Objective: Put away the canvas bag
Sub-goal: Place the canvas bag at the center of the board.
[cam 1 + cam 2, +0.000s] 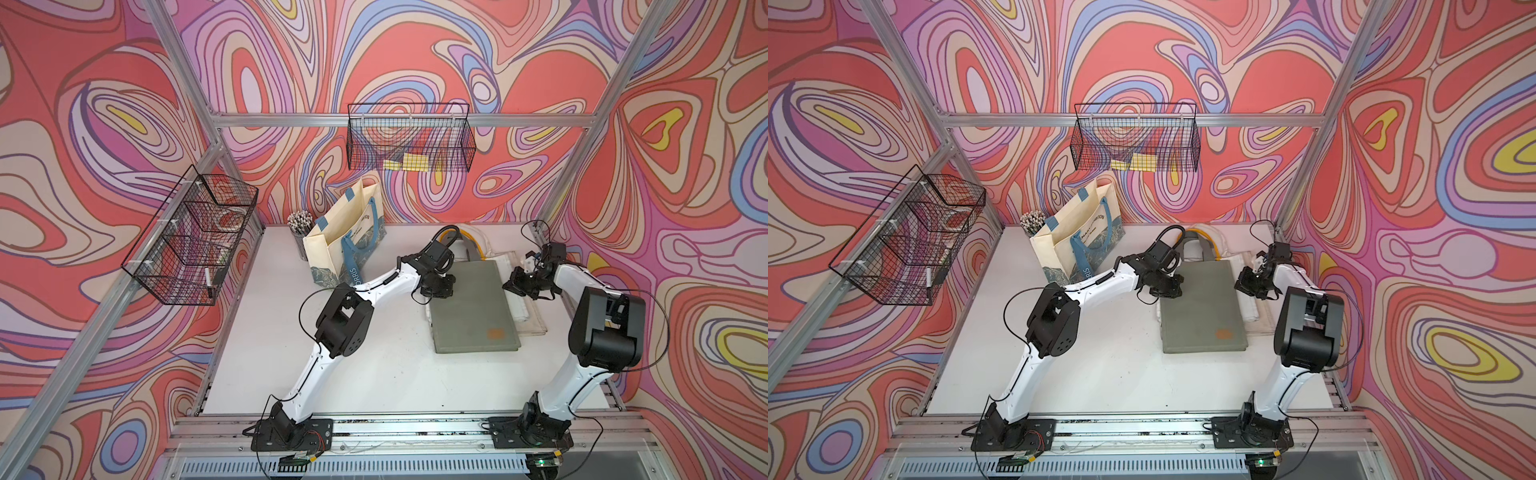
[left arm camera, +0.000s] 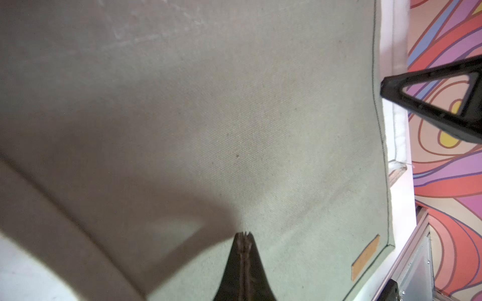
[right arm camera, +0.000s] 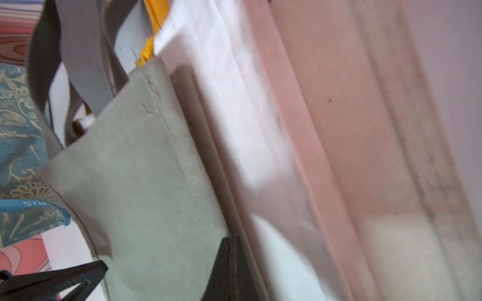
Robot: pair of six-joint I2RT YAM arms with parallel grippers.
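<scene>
Currently the canvas bag (image 1: 473, 307) lay flat on a stack of pale bags (image 1: 530, 309) at the table's (image 1: 374, 374) right rear. Left gripper (image 2: 243, 234) and right gripper (image 3: 230, 239) were fully closed at its opposite side edges. Whether either had pinched cloth could not be told. Advice: confirm both pinches, then raise evenly, cloth taut, leaving the stack undisturbed.

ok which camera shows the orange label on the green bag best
The left wrist view: the orange label appears large and sharp, by a corner of the green bag. In both top views the label is just a small orange spot. The right wrist view shows the bag's handle end, not the label.
</scene>
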